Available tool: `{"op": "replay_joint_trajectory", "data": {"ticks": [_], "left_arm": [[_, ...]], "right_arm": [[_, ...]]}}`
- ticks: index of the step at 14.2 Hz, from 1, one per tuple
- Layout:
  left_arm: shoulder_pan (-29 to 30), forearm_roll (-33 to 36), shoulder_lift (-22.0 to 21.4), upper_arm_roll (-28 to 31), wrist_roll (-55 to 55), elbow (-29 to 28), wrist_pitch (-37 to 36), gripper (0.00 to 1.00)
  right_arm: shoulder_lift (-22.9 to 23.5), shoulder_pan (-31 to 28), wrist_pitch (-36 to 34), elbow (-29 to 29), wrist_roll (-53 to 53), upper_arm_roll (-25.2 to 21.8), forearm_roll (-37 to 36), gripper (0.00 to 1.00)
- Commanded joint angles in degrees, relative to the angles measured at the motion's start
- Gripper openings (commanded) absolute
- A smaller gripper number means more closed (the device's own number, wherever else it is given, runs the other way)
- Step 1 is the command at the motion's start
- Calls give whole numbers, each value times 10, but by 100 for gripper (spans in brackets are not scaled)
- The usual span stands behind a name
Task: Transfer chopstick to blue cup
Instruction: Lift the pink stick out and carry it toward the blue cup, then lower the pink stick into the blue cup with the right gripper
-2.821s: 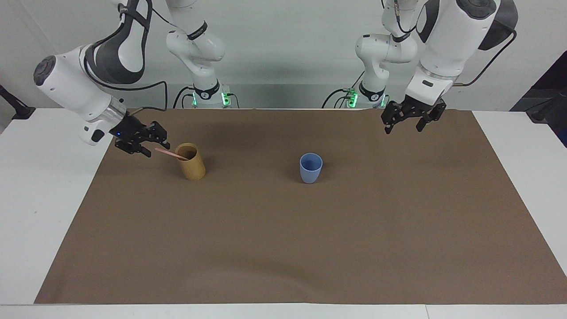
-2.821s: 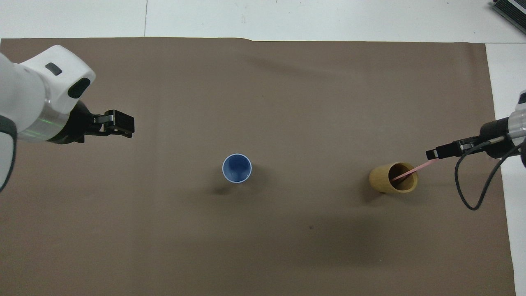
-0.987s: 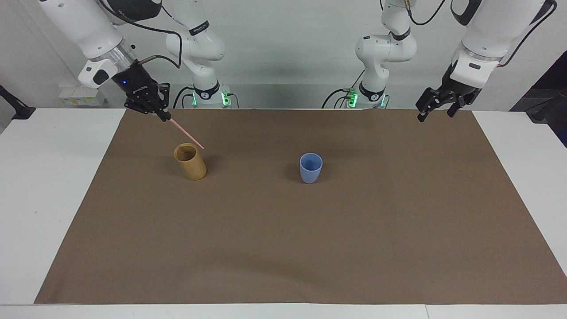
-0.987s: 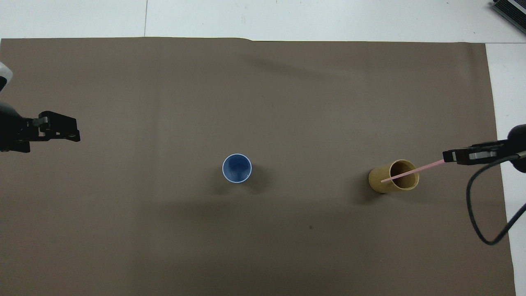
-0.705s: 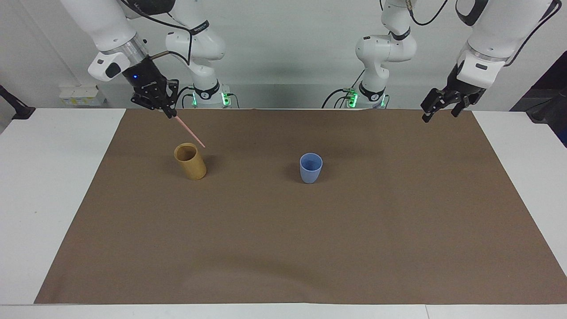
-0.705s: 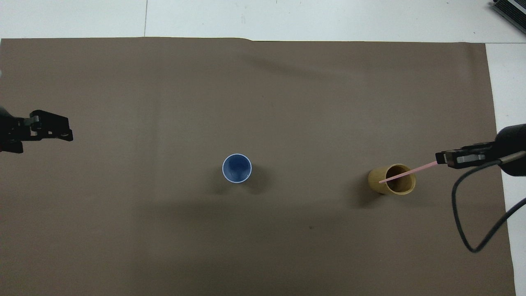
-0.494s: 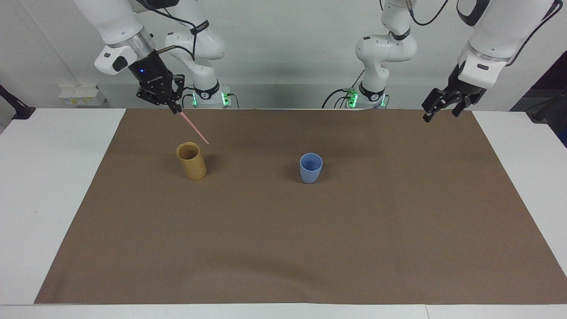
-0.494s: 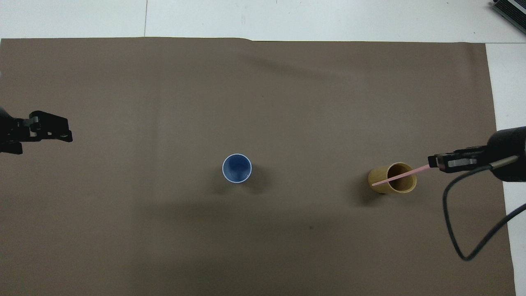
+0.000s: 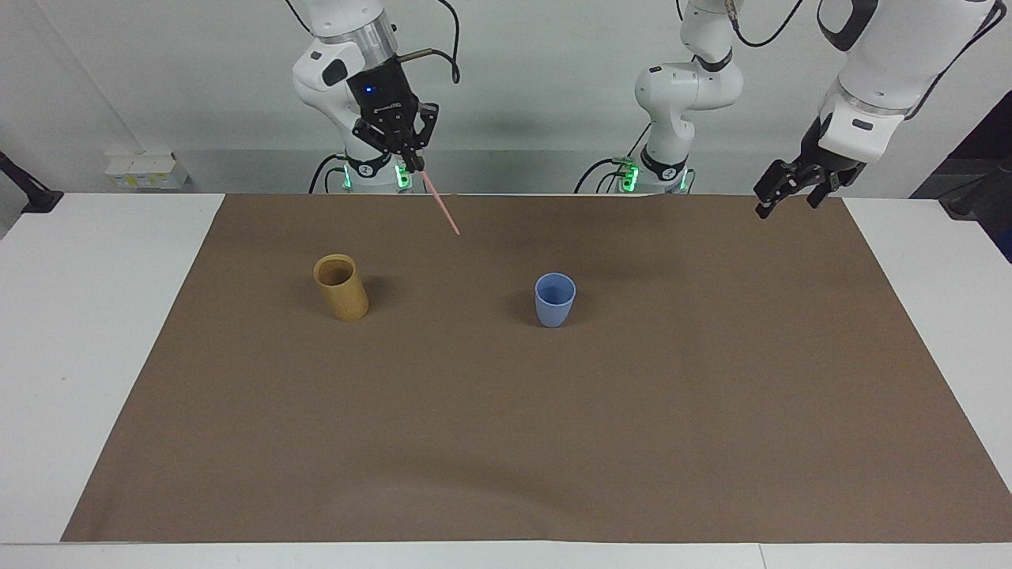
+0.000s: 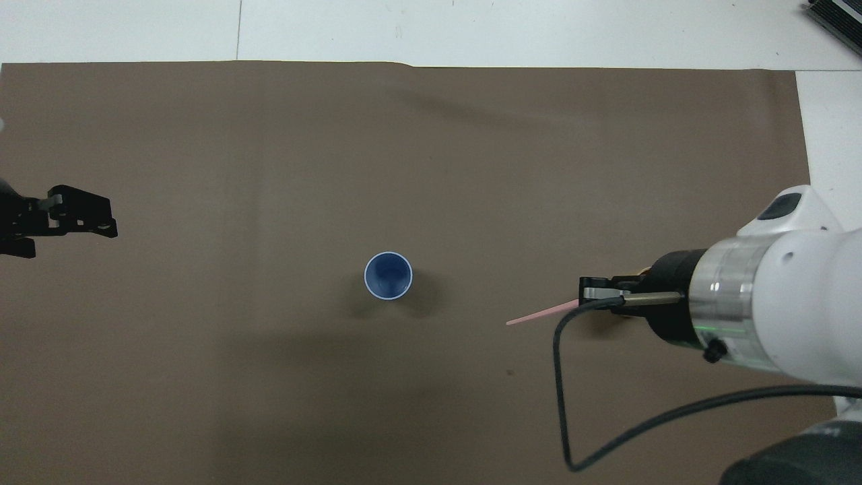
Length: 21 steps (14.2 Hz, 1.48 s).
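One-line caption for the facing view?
Right claw carries the chopstick aloft between tan cup and blue cup; left claw waits.

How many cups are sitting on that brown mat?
2. The blue cup stands near the mat's middle; the tan cup stands toward the right arm's end, largely hidden under that arm in the overhead view. Nothing suggests another cup is hidden.
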Motion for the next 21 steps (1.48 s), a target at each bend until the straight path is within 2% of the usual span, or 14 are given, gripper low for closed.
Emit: {"op": "replay_joint_trajectory", "data": {"ticks": [1,4,8,11,13,15,21], "left_arm": [[13,1,4,-13,6,4,-13,100],[15,1,4,-16,10,4,-16,100],[17,1,4,-9,150,9,-28,100],[15,0,4,-10,149,9,-32,100],[12,-5,3,-12,150,9,-32,100],[13,-17,3,-15,150,9,-30,100],[12,-20,-2,-10,150,9,-24,100]], "right_arm": [[10,31,46,1,84,4,10,0],[25,74,61,0,140,4,9,0],[66,132,129,-5,180,5,-25,0],[93,140,170,-9,180,5,-59,0],[118,168,208,-15,181,5,-89,0],[136,173,241,-12,194,5,-97,0],[139,171,242,-10,194,4,-98,0]]}}
